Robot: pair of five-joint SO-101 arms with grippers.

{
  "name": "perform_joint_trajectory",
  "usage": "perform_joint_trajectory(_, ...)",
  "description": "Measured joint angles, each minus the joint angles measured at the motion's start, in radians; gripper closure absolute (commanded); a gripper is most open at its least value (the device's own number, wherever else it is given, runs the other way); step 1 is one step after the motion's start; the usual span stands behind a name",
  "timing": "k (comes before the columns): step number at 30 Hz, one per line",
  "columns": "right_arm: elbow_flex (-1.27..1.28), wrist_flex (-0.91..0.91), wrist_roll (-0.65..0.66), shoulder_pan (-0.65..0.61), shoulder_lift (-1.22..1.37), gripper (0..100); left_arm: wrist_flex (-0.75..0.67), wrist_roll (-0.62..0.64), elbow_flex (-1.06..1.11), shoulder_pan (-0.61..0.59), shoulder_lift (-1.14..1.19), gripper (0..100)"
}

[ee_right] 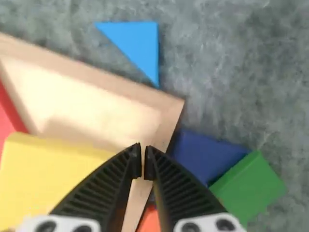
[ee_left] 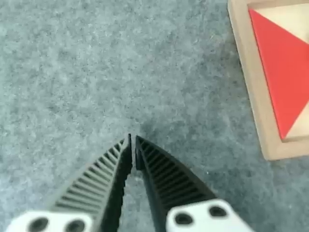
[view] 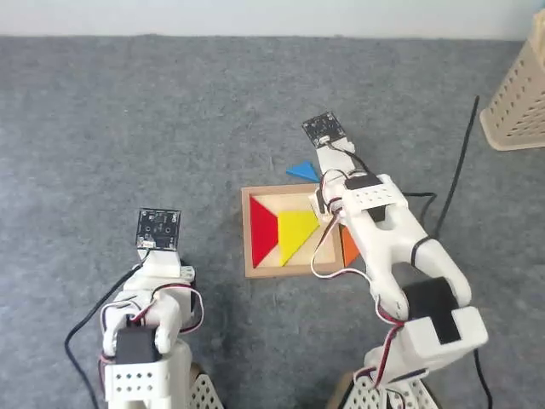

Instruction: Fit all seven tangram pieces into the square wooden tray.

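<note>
The square wooden tray [view: 249, 256] lies mid-table with a red triangle [view: 262, 232] and a yellow triangle [view: 295, 232] inside it. A light blue triangle [view: 303, 170] rests on the carpet just behind the tray, and an orange piece [view: 349, 247] lies against its right side. My right gripper [ee_right: 142, 152] is shut and empty, hovering over the tray's rim [ee_right: 169, 113] near the far right corner. A dark blue piece [ee_right: 205, 154] and a green piece [ee_right: 246, 186] sit just outside that corner. My left gripper [ee_left: 133, 140] is shut and empty over bare carpet, left of the tray [ee_left: 251, 87].
A beige slatted basket [view: 518, 94] stands at the far right edge. A black cable [view: 460, 162] runs across the carpet right of the right arm. Grey carpet covers the whole table.
</note>
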Motion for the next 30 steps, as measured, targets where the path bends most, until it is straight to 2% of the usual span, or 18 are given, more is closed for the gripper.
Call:
perform_joint_trajectory(12, 0.041, 0.018, 0.0, 0.0, -0.086, 99.1, 0.0, 0.0, 0.0, -0.002, 0.0, 98)
perform_joint_trajectory(17, 0.08, -0.081, 0.0, 0.0, -0.087, 99.1, 0.0, 0.0, 0.0, -0.002, 0.0, 98)
perform_joint_trajectory(21, 0.126, -0.121, 0.0, -0.052, -0.087, 99.1, 0.0, 0.0, 0.0, -0.002, 0.0, 98)
perform_joint_trajectory(25, 0.129, -0.109, 0.0, -0.1, -0.089, 99.1, 0.0, 0.0, 0.0, -0.002, 0.0, 98)
perform_joint_trajectory(30, 0.129, -0.029, 0.002, -0.095, -0.089, 99.1, 0.0, 0.0, 0.0, -0.002, 0.0, 98)
